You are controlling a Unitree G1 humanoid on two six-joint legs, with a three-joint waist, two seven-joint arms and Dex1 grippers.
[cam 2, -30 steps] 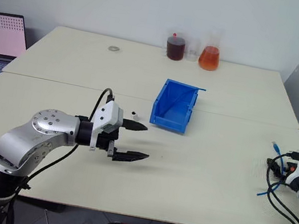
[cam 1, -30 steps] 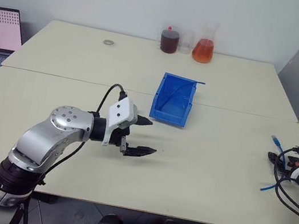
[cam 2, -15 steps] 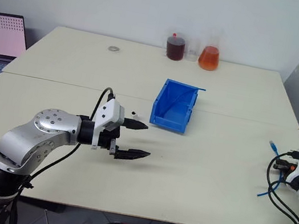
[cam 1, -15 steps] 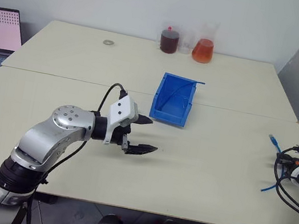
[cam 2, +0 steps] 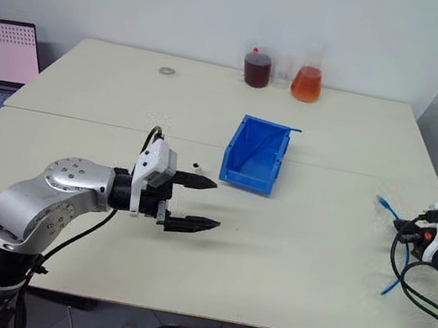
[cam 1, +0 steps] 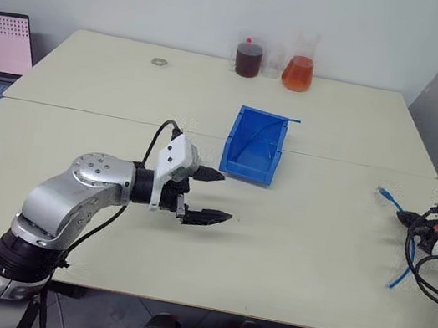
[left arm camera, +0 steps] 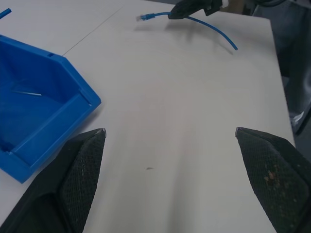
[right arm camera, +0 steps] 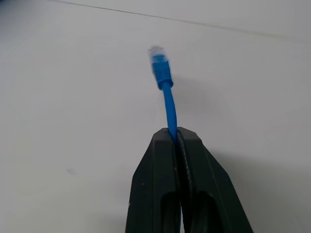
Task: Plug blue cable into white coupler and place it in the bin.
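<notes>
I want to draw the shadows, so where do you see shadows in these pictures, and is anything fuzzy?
In the left wrist view, a soft shadow lies on the table under the blue cable. In the right wrist view, the cable's clear plug looks slightly fuzzy, with a faint shadow beside it. In the right eye view, a dark shadow sits beneath the left gripper.

Head views look down over the table [cam 1: 288, 253] — wrist views sit close, sharing its surface.
</notes>
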